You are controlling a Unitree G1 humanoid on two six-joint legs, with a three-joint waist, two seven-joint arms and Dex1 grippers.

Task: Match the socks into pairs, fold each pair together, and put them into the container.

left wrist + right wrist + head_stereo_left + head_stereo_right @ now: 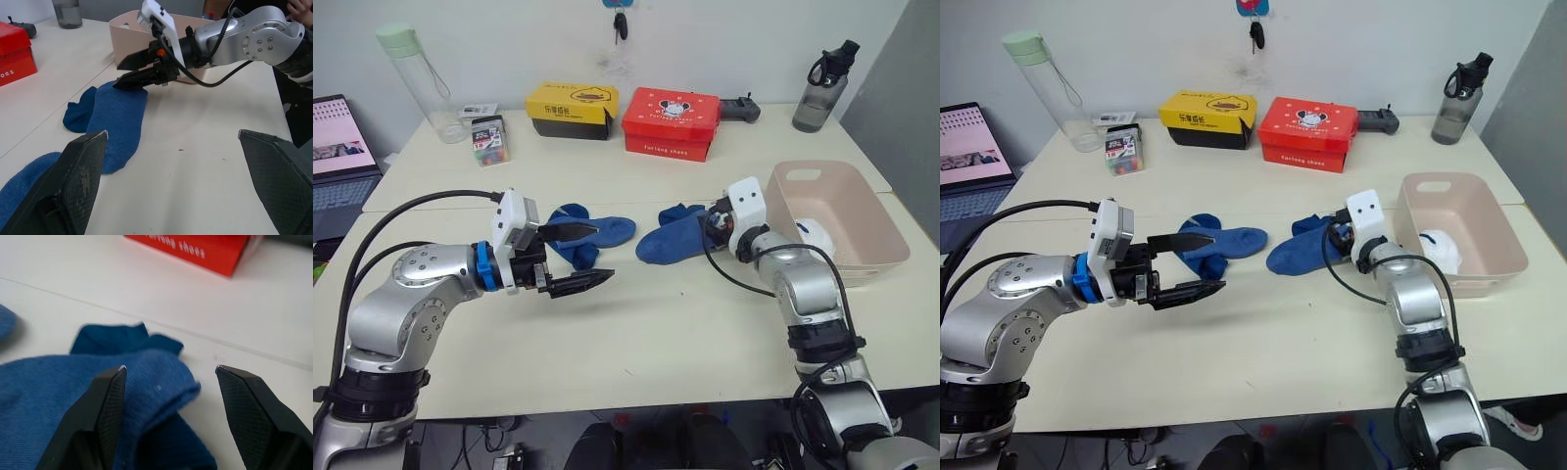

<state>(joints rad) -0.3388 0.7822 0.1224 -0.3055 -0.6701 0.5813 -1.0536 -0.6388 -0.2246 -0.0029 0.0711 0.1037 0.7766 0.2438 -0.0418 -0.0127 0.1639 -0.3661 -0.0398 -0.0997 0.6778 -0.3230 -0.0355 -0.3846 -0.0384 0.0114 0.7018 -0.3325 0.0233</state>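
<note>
Two heaps of blue socks lie mid-table: the left one (590,233) and the right one (669,241). My left gripper (593,257) hovers open at the near edge of the left heap, one finger above it and one on the near side. My right gripper (169,368) is open at the right heap's end nearest the container, its fingers (139,78) straddling the sock's edge (156,382) without closing on it. The container (876,220), a pinkish-beige tub, stands at the right with a white sock bundle (817,236) inside.
Along the back stand a red box (671,122), a yellow-and-black box (572,110), a clear bottle (419,83), a dark bottle (822,88), a small packet box (489,139) and a black controller (741,108). A laptop (337,162) sits far left.
</note>
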